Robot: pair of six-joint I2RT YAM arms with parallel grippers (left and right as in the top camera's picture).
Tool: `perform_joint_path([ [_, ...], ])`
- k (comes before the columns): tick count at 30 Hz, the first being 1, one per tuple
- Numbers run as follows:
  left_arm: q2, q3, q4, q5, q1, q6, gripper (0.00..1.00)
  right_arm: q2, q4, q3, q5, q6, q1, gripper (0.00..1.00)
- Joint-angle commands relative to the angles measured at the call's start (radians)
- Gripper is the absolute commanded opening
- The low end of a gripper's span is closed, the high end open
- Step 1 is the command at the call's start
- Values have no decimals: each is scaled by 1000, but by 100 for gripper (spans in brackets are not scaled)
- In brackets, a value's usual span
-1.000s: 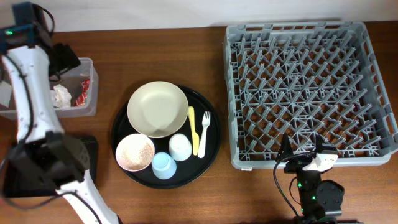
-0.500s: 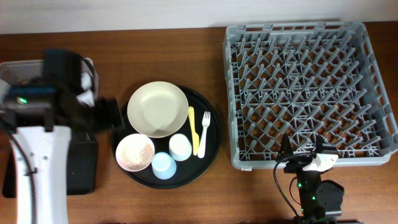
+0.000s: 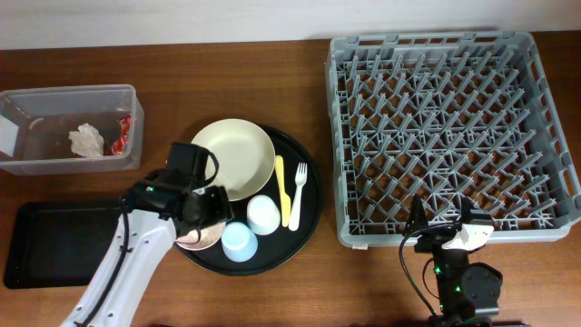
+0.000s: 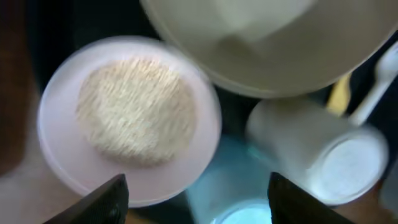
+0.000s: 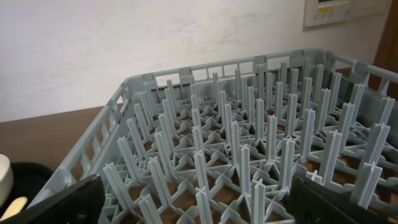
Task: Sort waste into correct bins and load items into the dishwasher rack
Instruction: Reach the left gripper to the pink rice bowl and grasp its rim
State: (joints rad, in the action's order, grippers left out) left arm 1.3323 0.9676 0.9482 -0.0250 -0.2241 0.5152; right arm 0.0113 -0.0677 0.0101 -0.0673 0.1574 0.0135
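My left gripper [image 3: 201,223] hovers open over the pinkish bowl [image 4: 127,118], which holds white rice-like grains [image 4: 134,112]. Its fingertips [image 4: 106,200] span the bowl's near rim and the light blue cup [image 3: 238,242] and hold nothing. The cream plate [image 3: 231,156], white cup [image 3: 262,214], yellow knife [image 3: 281,186] and white fork [image 3: 299,184] share the round black tray [image 3: 309,227]. The tissue ball [image 3: 87,138] and red wrapper [image 3: 123,136] lie in the clear tub [image 3: 36,123]. My right gripper [image 5: 199,211] stands open at the front wall of the dishwasher rack [image 3: 449,136].
A shallow black rectangular tray [image 3: 54,243] lies at the front left, beside my left arm. The grey rack fills the right half of the table, and its upright pegs [image 5: 242,155] stand just ahead of my right gripper.
My left arm has swung from the clear tub at the back left across to the round black tray and now hangs over the bowl, jaws slightly narrower. The right arm is unmoved.
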Motion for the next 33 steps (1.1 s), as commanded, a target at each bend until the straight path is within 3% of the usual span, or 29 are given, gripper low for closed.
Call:
perform_joint_path([
  [1,1,-6,-74,32,-9,71,68,-6,-5,-5,-16,5,-7,98],
  [3,35,-6,-92,47,-9,98,67,-6,-5,-5,-16,5,-7,98],
  [4,64,-6,-99,46,-9,98,77,-6,-5,-5,-16,5,-7,98],
  [5,75,-6,-103,45,-9,98,99,-6,-5,-5,-16,5,-7,98],
  [9,91,-6,-146,1,-9,64,99,-6,-5,-5,-16,5,-7,98],
  [11,92,-6,-150,-9,-9,112,84,-6,-5,-5,-16,5,-7,98],
  [14,93,-6,-139,-9,-9,126,77,-6,-5,-5,-16,5,-7,98],
  [28,167,67,-39,39,-42,140,70,-6,-5,-5,-16,5,-7,98],
  [33,248,67,-86,100,-105,159,70,-6,-5,-5,-16,5,-7,98],
])
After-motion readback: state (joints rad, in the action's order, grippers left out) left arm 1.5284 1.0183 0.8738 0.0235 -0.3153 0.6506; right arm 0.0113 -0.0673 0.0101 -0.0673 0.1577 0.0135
